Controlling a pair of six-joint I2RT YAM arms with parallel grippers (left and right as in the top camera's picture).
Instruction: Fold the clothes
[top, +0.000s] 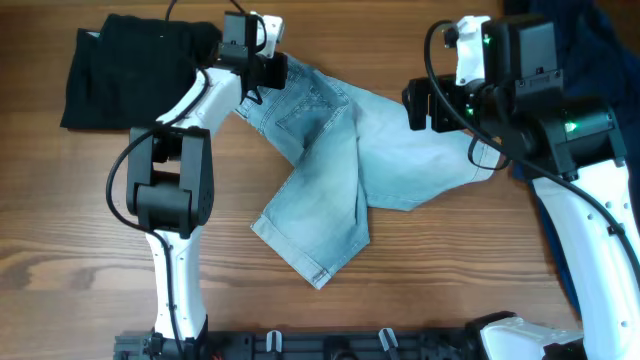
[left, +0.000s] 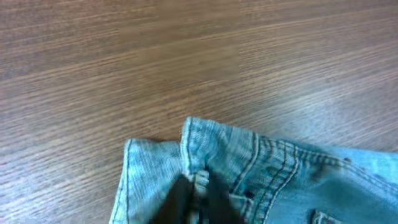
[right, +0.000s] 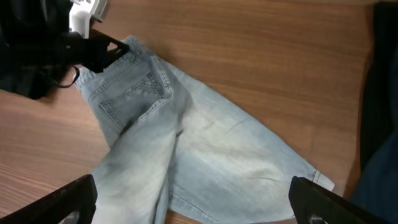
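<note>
The pale light-blue denim shorts lie spread on the wooden table, one leg reaching toward the front, the other to the right. My left gripper is shut on the waistband corner of the shorts at the far left; its dark fingers pinch a fold of the band. My right gripper is open, its fingers wide apart above the right leg of the shorts, holding nothing. In the overhead view it sits over the middle of the right leg's back edge.
A black garment lies folded at the far left corner, just left of my left gripper. A dark navy garment lies at the far right under my right arm; it also shows in the right wrist view.
</note>
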